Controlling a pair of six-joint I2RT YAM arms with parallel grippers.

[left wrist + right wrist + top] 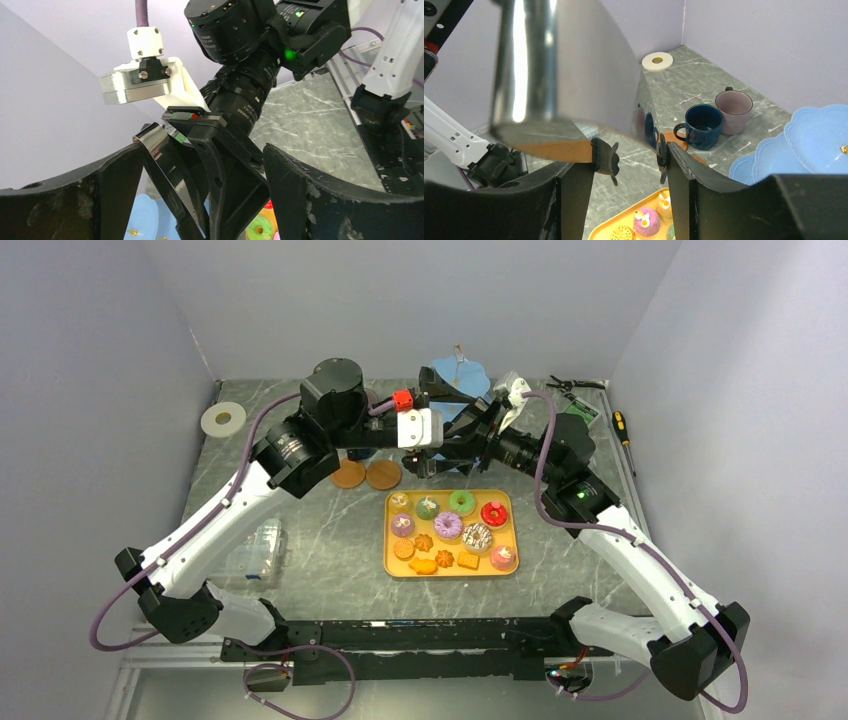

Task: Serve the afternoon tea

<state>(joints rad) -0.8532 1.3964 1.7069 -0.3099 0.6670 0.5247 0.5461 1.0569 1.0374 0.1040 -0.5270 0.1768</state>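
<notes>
Working outward from the arm bases: serving has not begun, as far as the views show. The yellow tray [393, 568] lies mid-worktop and carries every one of the doughnuts and cupcakes [448, 525] and the orange biscuits [443, 559]. At the tray's 10 o'clock the two brown coasters [348, 474] sit touching each other, both bare. Over the tray's 12 o'clock edge the hands meet in the air. The right hand [629, 157] appears pinched on the silver tongs [524, 60], whose tips reach past its fingers. The left hand [205, 150] is spread, with a finger on either side of the tongs, and no contact is visible. Beyond the coasters the dark-blue mug [703, 126] and the mauve mug [734, 111] stand side by side on the worktop, off the coasters. The light-blue stand [814, 130] is at 12 o'clock by the far wall, and the tiers in view are bare. All transfers are judged outstanding. The gap between tray and stand is crowded by both wrists, and walls close in on three sides. A clear plastic box [255, 545] occupies 9 o'clock, a white tape roll [222, 420] 10 o'clock and hand tools [572, 386] 2 o'clock. The best open room is either side of the tray.
</notes>
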